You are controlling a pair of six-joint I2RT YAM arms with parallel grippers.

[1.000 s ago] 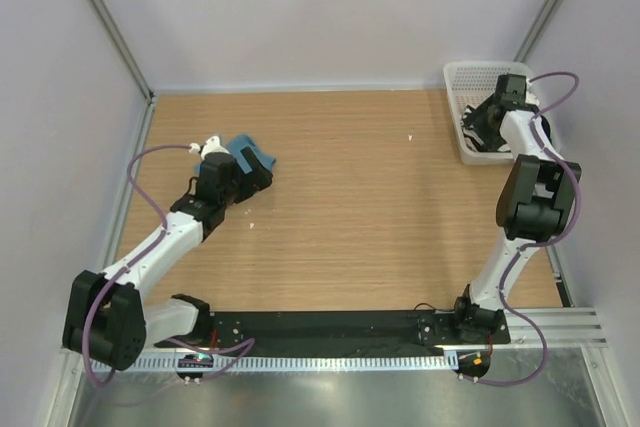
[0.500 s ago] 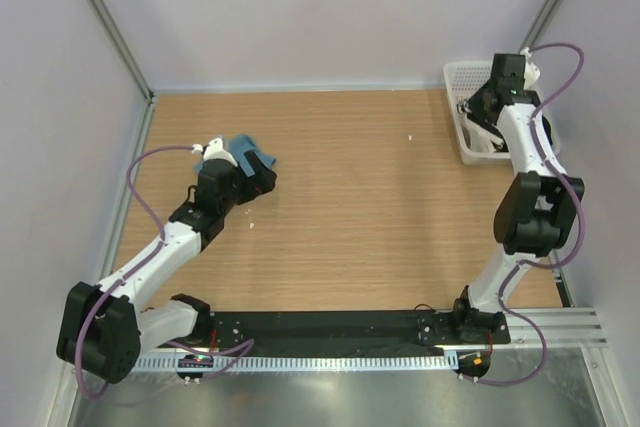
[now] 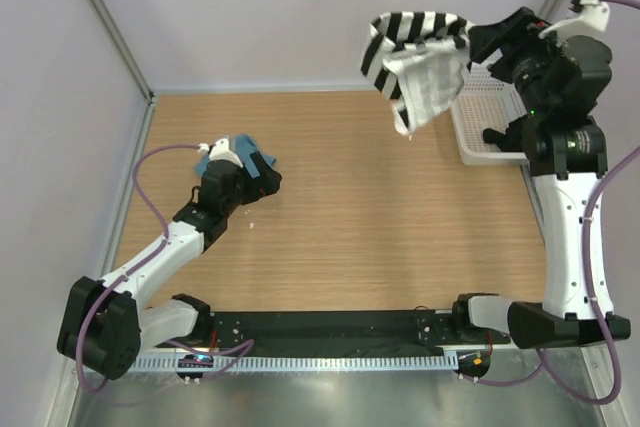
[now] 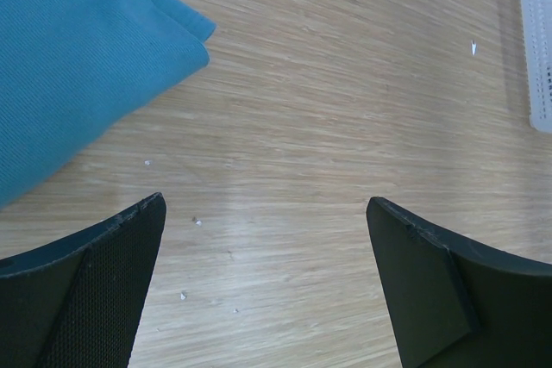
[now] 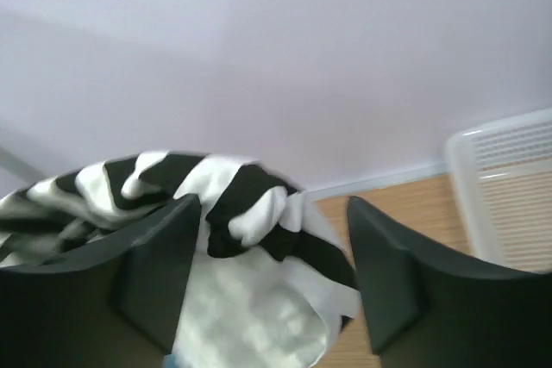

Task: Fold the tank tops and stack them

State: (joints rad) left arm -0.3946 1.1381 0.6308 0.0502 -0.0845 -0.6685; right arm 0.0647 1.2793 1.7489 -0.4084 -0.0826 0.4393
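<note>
**Right gripper** (image 5: pixel 272 207): in the wrist view the jaws stand partly apart with a bunch of the striped tank top (image 3: pixel 420 62) between them. In the top view the garment hangs from this gripper at the upper right of the frame, high above the table (image 3: pixel 380 237) and to the left of the white mesh basket (image 3: pixel 463 132). It is therefore judged to be gripped. The cloth is crumpled, and no strap or hem can be identified.

**Left gripper** (image 4: pixel 266 202): the jaws stand wide apart with nothing between them. They hover over bare wood just beside the teal tank top (image 4: pixel 78 49), which lies in a compact bundle at the middle left of the top view.

**Step in hand:** transfer of the striped garment from the basket area to the work surface. Folding of this garment is not yet begun.

**Next move:** lower the garment to the middle of the table and spread it flat. The left gripper will probably be needed to take a second edge.
</note>
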